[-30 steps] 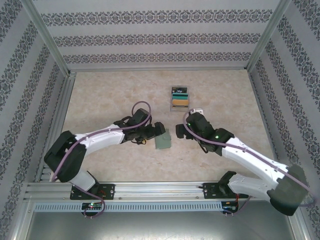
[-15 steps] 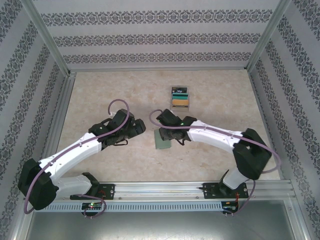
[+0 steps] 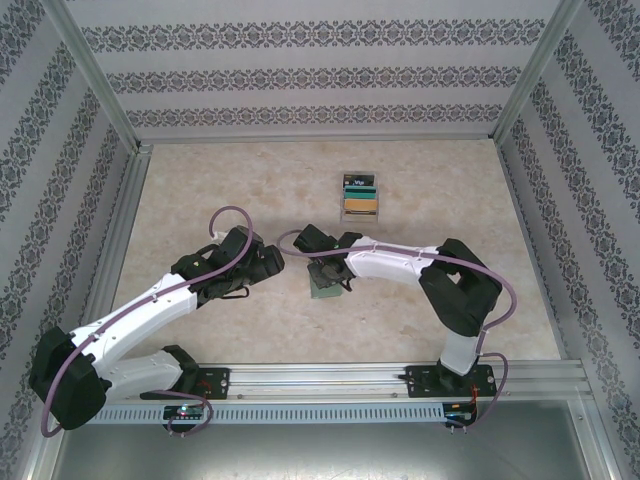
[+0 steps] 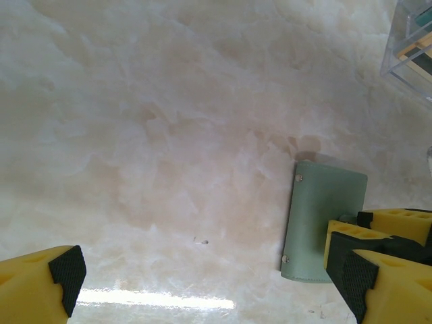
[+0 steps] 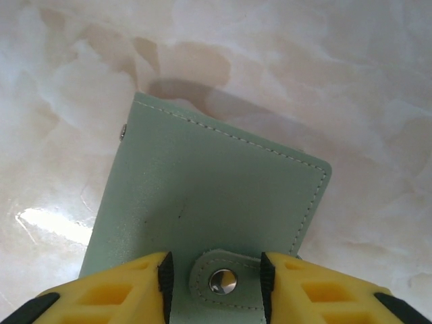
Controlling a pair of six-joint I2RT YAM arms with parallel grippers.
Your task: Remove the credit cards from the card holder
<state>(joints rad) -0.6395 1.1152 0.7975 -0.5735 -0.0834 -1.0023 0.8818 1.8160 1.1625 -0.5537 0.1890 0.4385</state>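
**R gripper straddles snap tab; L gripper spread wide**

1 card holder (image 5: 209,182), dull green, lies closed and flat on the table (image 3: 200,200), just below centre of the top view. The 2 arms meet it from either side.

R gripper (image 5: 214,270) sits over the holder's upper edge in the top view. In the R wrist view, at the bottom of the frame, its 2 yellow fingers flank the 1 snap tab (image 5: 223,278). The jaws are part-closed. The right-hand pad is at the tab's edge, and a thin gap shows beside the left-hand pad (image 5: 165,277). Can't tell whether it actually pinches the tab.

L gripper (image 4: 210,273) is spread wide and holds nothing. Its 2 fingers sit at the lower L and lower R corners of the L wrist view. In the top view it is just left of the holder, not touching. That wrist view puts the holder at lower R, with 2 small metal studs (image 4: 299,178) along its left edge.

The credit cards (image 3: 361,197) are staggered in 1 clear tray (image 3: 344,205), upper centre of the top view, well apart from the holder. 3 colours show: black, teal, tan. The exact card count can't be told.
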